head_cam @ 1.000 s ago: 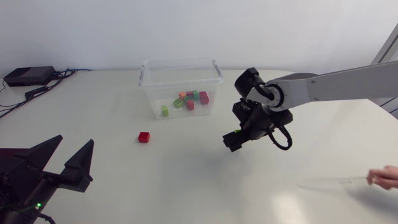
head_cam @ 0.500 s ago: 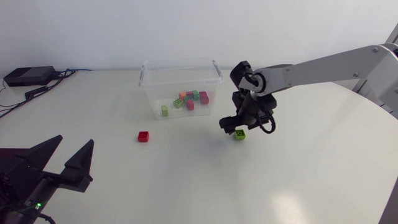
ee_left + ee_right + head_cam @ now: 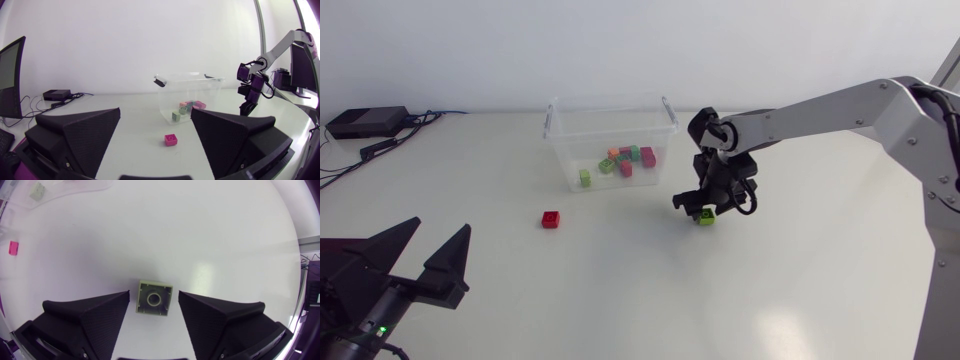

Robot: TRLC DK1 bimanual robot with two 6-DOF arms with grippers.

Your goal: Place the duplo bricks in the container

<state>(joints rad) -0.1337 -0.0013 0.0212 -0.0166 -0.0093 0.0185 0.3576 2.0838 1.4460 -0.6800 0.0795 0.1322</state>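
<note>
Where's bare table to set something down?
Bare: between the red brick and the green brick, and the wide table between left pincer and right pincer. Crowded: inside the container, and at the green brick between the right pincer's open fingers.

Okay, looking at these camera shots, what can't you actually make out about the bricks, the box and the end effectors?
1. Head view: the small green duplo brick is partly covered by the right end effector, so finger contact is partly hidden.
2. Head view: bricks inside the clear plastic container overlap and are too small to count.
3. Head view: the left end effector has its base cut off by the edge.
</note>
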